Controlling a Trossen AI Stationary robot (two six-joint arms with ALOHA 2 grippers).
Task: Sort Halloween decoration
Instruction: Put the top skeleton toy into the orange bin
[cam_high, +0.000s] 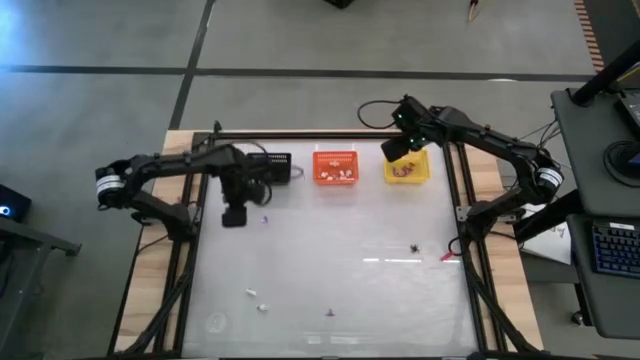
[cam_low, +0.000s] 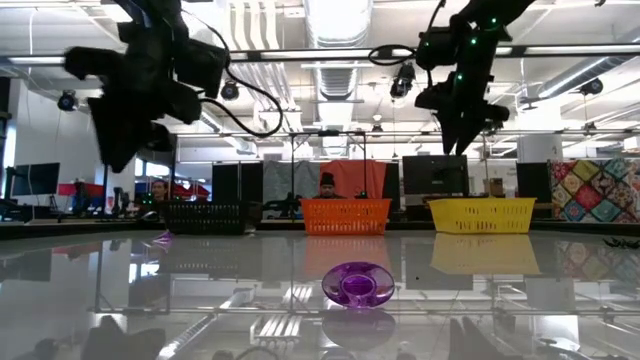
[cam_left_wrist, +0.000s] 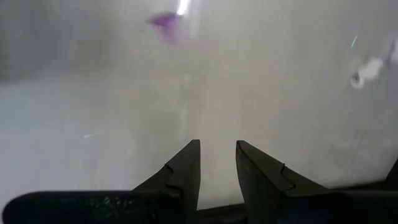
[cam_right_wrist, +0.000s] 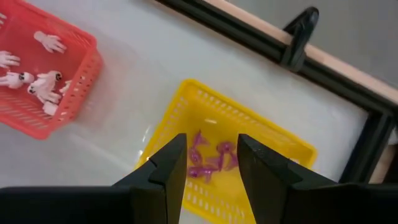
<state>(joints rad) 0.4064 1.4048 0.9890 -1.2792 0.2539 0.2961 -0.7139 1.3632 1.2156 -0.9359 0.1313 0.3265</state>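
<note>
My left gripper (cam_high: 233, 216) hangs open over the table's left part, just in front of the black basket (cam_high: 272, 165), with nothing between its fingers (cam_left_wrist: 186, 163). A small purple decoration (cam_high: 266, 218) lies on the table just to its right, also seen in the left wrist view (cam_left_wrist: 166, 23) with a white bit (cam_left_wrist: 367, 70) farther off. My right gripper (cam_right_wrist: 211, 140) is open and empty above the yellow basket (cam_right_wrist: 249, 149), which holds several purple pieces (cam_right_wrist: 208, 158). The orange basket (cam_right_wrist: 43, 68) holds white pieces (cam_right_wrist: 43, 84).
The three baskets stand in a row at the far edge. Loose on the table lie a black spider (cam_high: 414, 247), a reddish piece (cam_high: 447, 256), white bits (cam_high: 257, 299) and a purple piece (cam_high: 328, 313) (cam_low: 357, 283) near the front. A black frame rail (cam_right_wrist: 292, 53) runs behind the baskets.
</note>
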